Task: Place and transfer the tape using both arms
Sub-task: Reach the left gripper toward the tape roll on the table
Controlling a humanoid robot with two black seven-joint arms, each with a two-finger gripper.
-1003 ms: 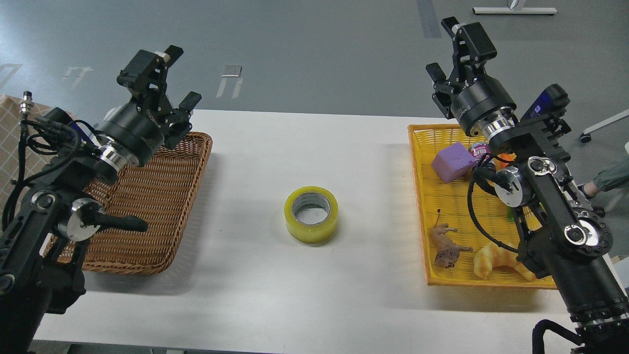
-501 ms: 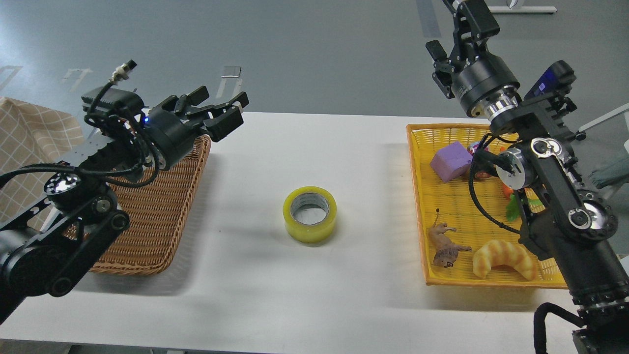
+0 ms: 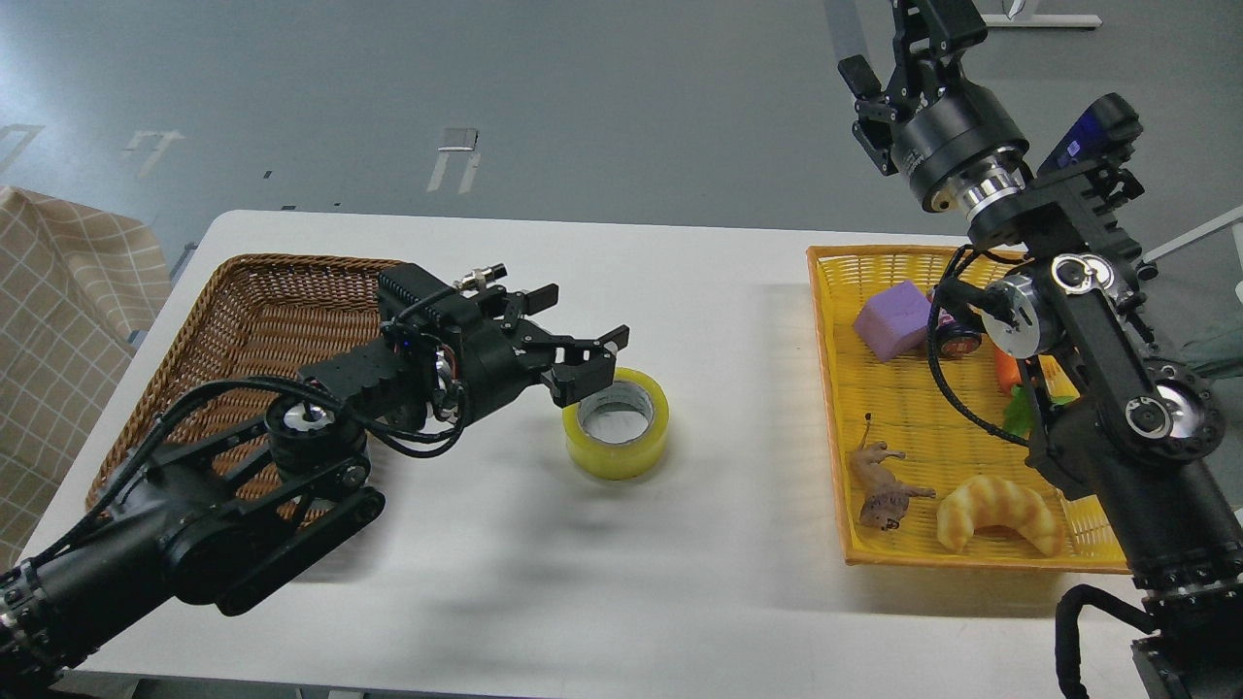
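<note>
The tape point(image 3: 618, 449), a thick yellow roll with a grey core, lies flat at the middle of the white table point(image 3: 699, 291). My left arm reaches in low from the left. Its gripper point(image 3: 586, 340) is open at the roll's upper-left edge, with one finger point(image 3: 590, 377) over the roll's left rim and the other point(image 3: 536, 294) further back. I cannot tell if it touches the roll. My right gripper point(image 3: 898, 44) is held high above the table's far right, open and empty, its fingertips partly cut off by the top edge.
An empty brown wicker basket point(image 3: 243, 291) sits at the left, under my left arm. A yellow basket point(image 3: 828, 388) at the right holds a purple block point(image 3: 891, 317), a toy animal point(image 3: 879, 482), a croissant-shaped bread point(image 3: 995, 510) and other small items.
My left arm has swung down and to the right, from above the brown basket to the tape's left edge, its gripper still open. My right gripper has risen a little. The tape has not moved.
</note>
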